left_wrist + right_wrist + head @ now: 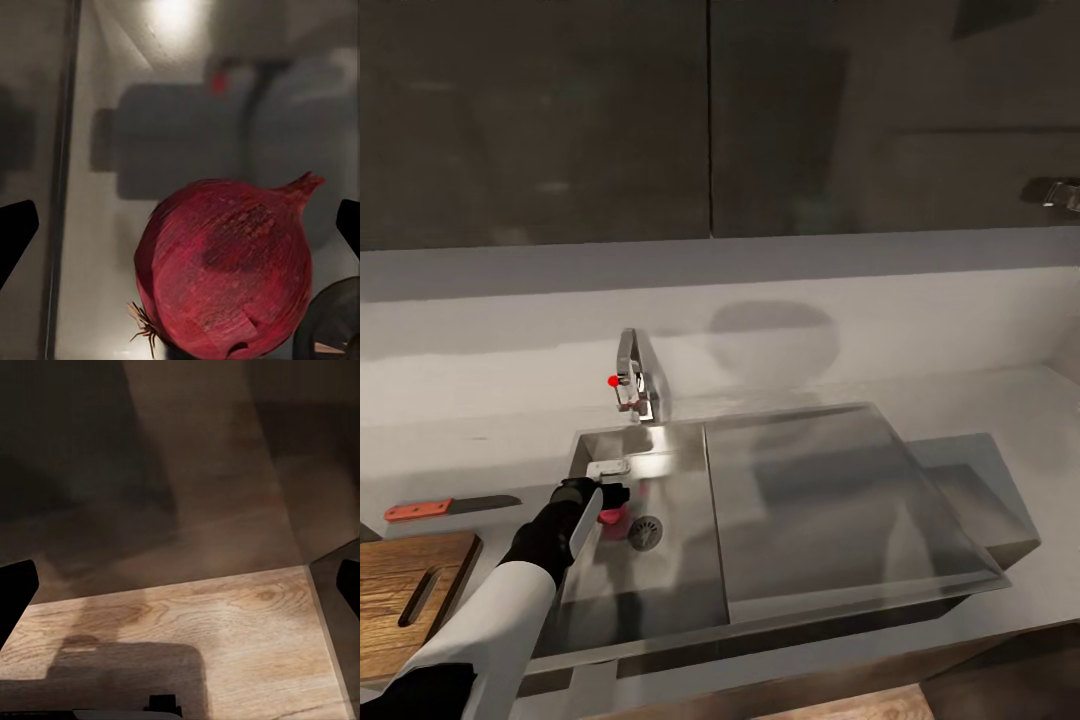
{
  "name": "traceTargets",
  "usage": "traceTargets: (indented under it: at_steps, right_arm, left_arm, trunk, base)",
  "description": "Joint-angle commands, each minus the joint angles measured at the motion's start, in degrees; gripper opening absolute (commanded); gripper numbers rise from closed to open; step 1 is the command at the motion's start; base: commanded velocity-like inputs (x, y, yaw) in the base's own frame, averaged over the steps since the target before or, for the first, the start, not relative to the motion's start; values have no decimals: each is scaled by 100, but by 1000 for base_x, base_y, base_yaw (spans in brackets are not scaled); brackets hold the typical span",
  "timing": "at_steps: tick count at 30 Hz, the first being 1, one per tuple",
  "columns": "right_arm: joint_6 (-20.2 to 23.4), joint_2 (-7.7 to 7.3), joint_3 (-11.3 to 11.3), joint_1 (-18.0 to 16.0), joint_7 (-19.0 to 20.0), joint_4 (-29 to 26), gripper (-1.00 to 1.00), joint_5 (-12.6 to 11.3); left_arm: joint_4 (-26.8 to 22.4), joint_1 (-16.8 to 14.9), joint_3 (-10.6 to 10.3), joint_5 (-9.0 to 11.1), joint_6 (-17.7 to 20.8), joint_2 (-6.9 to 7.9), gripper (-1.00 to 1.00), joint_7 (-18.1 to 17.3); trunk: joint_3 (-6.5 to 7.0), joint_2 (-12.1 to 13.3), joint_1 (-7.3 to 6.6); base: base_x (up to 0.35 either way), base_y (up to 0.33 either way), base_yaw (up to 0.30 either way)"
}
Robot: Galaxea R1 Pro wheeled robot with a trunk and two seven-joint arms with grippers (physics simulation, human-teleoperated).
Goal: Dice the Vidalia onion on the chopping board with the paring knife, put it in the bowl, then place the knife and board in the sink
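Head view, from nearest the robot outward: the chopping board [405,598] lies at the lower left of the countertop [480,455], cut off by the frame edge, so only its right part with the handle slot shows. Just beyond it rests the paring knife [448,507], red handle pointing left, dark blade pointing toward the sink [660,570]. The left arm reaches down into the basin, where the left gripper [608,497] hangs over the Vidalia onion [614,520]; most of the onion is hidden behind the gripper and only a pinkish sliver shows beside the drain [645,532]. A flat metal cover [830,500] lies over the right part of the sink. Behind the basin stands the chrome tap [636,378] with its small red knob.

In the left wrist view the onion [229,270] lies close in, its root end in view at the lower left, with the left gripper's [184,229] dark fingertips spread wide at either side and clear of its skin, holding nothing.

The right wrist view shows pale wood floor [180,622], with the right gripper's [184,585] fingertips spread wide at the edges and nothing between them.
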Motion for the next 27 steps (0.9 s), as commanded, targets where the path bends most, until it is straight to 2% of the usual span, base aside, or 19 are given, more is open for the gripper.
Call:
traceTargets:
  at_steps: [1,14,27]
  right_arm:
    - [-15,-10,38,-2,-44,-8,100,-42]
    - [-10,0,39,-2,-54,-8,100,-50]
    - [-8,0,39,-2,-56,-8,100,-51]
  left_arm:
    - [-8,-3,16,35,26,-6,100,26]
    - [122,3,16,38,26,-7,100,6]
    - [234,-1,13,38,23,-7,100,6]
  trunk:
    - [-10,-11,4]
    - [-13,-11,4]
    - [-118,-11,4]
  base:
    - [0,0,0]
    - [0,0,0]
    - [0,0,0]
